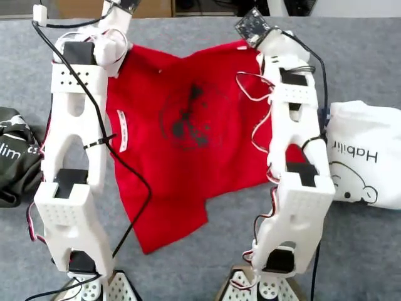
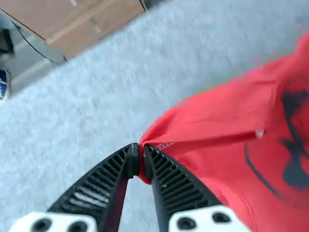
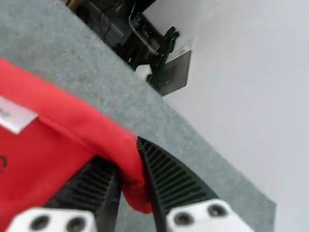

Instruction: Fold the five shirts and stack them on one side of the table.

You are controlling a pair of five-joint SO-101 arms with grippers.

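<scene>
The red shirt (image 1: 188,163) is held up by its far side over the gray table (image 1: 351,251), print side up, with a dark round design in its middle and a white tag (image 1: 122,130) near one edge. Its near hem is uneven, one corner hanging lower than the rest.

In the left wrist view, the left claw (image 2: 140,150) is clamped on a corner of the red cloth, which bunches between the black ribbed fingers (image 2: 166,174). The right claw (image 3: 123,159) is likewise closed on a folded edge of the shirt, and the fabric wraps over one of its fingers.

From above, the left arm (image 1: 75,125) covers one side of the shirt and the right arm (image 1: 294,125) covers the other. A black cable (image 1: 125,169) runs across the cloth.

A black garment (image 1: 15,157) lies crumpled at one table edge beside the left arm. A white shirt (image 1: 363,150) with dark print sits at the opposite edge, just beside the right arm. A brown board (image 2: 82,24) stands beyond the table.
</scene>
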